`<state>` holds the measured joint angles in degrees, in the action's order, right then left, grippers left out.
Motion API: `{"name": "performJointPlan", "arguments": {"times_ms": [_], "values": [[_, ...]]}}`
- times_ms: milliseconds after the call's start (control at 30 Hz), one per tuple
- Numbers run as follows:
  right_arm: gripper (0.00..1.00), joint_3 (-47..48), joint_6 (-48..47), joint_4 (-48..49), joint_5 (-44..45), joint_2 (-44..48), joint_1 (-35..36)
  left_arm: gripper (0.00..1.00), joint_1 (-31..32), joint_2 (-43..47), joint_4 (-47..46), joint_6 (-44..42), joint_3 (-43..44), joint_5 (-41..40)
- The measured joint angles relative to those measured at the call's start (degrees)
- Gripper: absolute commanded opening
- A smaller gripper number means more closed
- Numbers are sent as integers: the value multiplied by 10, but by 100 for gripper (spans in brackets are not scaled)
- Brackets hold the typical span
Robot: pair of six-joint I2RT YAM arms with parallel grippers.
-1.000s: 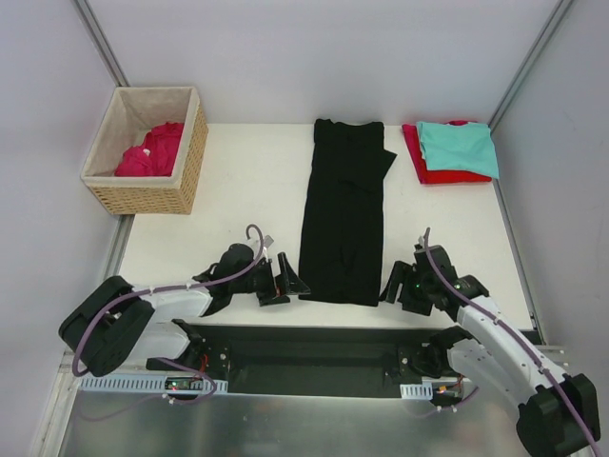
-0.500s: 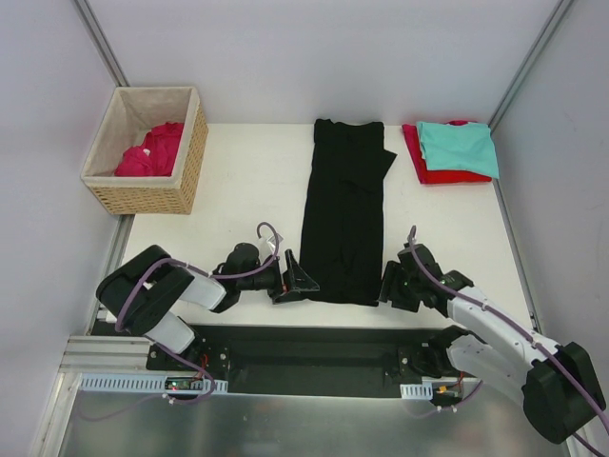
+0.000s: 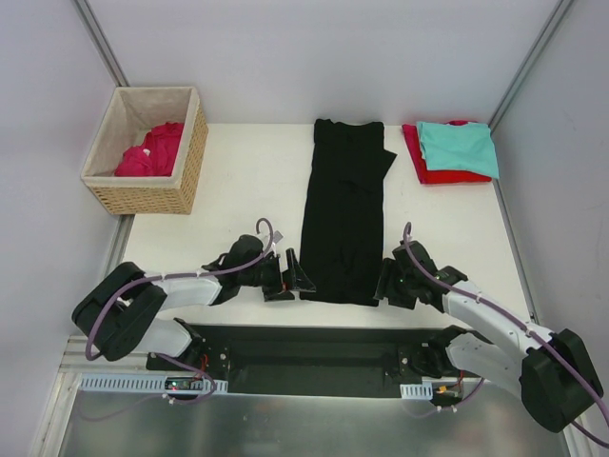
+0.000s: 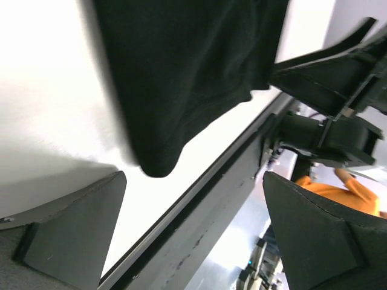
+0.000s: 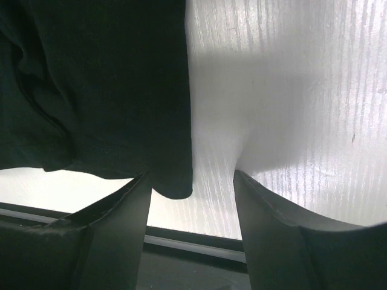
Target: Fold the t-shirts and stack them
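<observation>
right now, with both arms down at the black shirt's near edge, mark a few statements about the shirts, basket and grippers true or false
1. The long black folded t-shirt lies flat on the white table. True.
2. The teal t-shirt sits in the woven wicker basket. False: it lies on the red t-shirt at the far right; the basket holds a crimson-pink t-shirt.
3. The left gripper is shut on the black shirt. False: its jaws stand open at the near left corner, gripping nothing.
4. The right gripper has open jaws at the shirt's near right corner. True.
</observation>
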<state>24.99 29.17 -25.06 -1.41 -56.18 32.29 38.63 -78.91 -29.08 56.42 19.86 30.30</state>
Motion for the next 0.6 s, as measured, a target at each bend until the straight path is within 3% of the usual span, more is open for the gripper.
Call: {"name": "performJointPlan", "arguments": {"times_ms": [133, 333, 433, 467, 600], "values": [[59, 0, 2, 5, 1, -1, 4, 98, 0, 11, 65, -23, 16, -17], [57, 1, 3, 8, 11, 0, 9, 93, 0, -31, 47, -20, 31, -9], [56, 1, 4, 6, 21, 9, 10, 74, 0, -52, 23, -16, 34, -5], [56, 1, 4, 5, 23, 15, 10, 60, 0, -61, 14, -15, 34, -4], [55, 1, 4, -3, 30, 34, 10, 31, -1, -98, -7, -10, 35, -5]]}}
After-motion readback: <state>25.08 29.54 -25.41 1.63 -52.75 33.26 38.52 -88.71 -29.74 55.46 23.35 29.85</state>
